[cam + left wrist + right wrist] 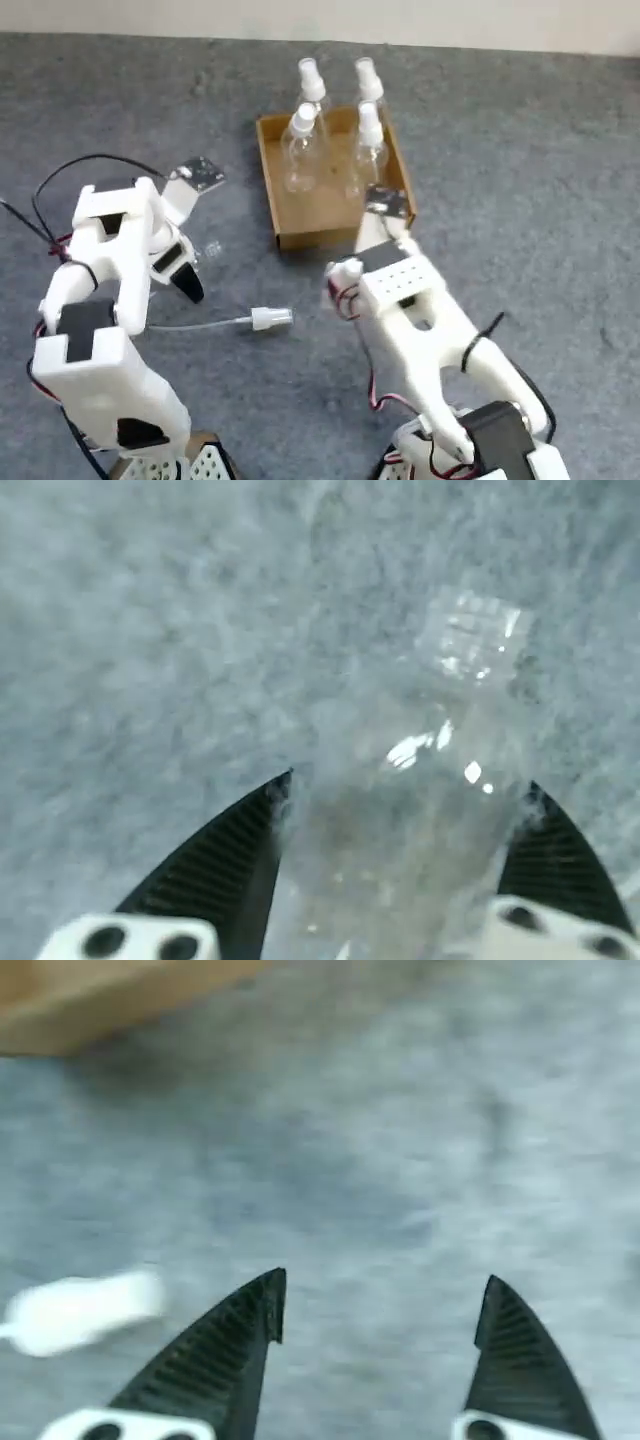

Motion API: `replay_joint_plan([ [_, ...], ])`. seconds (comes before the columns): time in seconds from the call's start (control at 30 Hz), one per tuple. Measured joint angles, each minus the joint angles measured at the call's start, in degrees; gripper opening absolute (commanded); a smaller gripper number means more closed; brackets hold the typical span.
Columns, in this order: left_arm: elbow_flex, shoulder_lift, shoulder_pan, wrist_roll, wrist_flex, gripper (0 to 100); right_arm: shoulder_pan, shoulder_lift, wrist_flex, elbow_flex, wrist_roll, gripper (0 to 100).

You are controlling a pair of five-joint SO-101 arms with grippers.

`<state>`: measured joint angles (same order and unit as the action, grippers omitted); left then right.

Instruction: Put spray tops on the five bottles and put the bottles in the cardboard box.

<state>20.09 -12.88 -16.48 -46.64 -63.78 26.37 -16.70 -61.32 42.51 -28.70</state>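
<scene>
1. The left wrist view gives a close look at the left gripper [408, 785]. It is closing on a clear uncapped bottle [430, 740], with a jaw at each side. The bottle's threaded neck points away over the grey tabletop [150, 630].
2. In the high view that bottle is only a faint glint in the left part of the tabletop, well apart from the near left corner of the cardboard box [300, 238].
3. The right wrist view shows the right gripper [380, 1300] released, its fingers spread over bare grey surface. The high view places that arm's wrist at the box's near right corner.
4. A loose spray top [270, 318] lies on its side mid-tabletop, between the arms. Its thin tube trails toward the left arm.
5. The box sits open toward the tabletop's far edge. Four capped bottles [303, 150] stand upright in it, crowded against its far wall, and cardboard floor shows in the near half.
</scene>
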Motion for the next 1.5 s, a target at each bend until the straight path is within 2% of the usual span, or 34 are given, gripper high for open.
replay_joint_plan([
  [0.17, 0.00, -0.09, 0.88, 0.18, 0.18, 8, -12.13, 0.00, -4.48, 0.00, 16.62, 24.7],
  [0.27, 0.00, 2.46, 2.11, 4.57, 0.18, 5, -19.25, 0.00, -4.66, -0.18, 25.58, 24.5],
  [0.4, 0.00, 9.85, 4.75, 9.58, -1.58, 3, -28.13, 0.00, -4.75, -1.49, 33.85, 24.5],
  [0.53, -2.55, 17.23, 12.13, 16.44, -12.04, 3, -36.75, 0.00, -7.56, -3.43, 43.52, 24.5],
  [0.67, -7.91, 20.40, 24.26, 27.16, -19.43, 3, -43.96, 0.00, -12.13, -6.42, 52.66, 24.5],
  [0.87, -16.09, 13.45, 45.01, 43.08, -19.69, 3, -53.45, 0.00, -13.27, -10.02, 58.81, 24.5],
  [1.0, -22.95, 1.05, 53.01, 50.81, -16.35, 3, -57.23, 0.00, -13.45, -10.64, 60.92, 24.5],
  [1.2, -35.34, -14.95, 54.77, 61.01, -15.38, 23, -57.76, 0.00, -13.45, -10.64, 61.10, 24.6],
  [1.33, -37.63, -19.16, 55.21, 64.26, -15.38, 25, -57.76, 0.00, -13.45, -10.64, 61.10, 24.8],
  [1.5, -39.91, -19.34, 54.86, 63.47, -18.29, 25, -57.76, 0.00, -13.45, -10.64, 61.10, 24.9],
])
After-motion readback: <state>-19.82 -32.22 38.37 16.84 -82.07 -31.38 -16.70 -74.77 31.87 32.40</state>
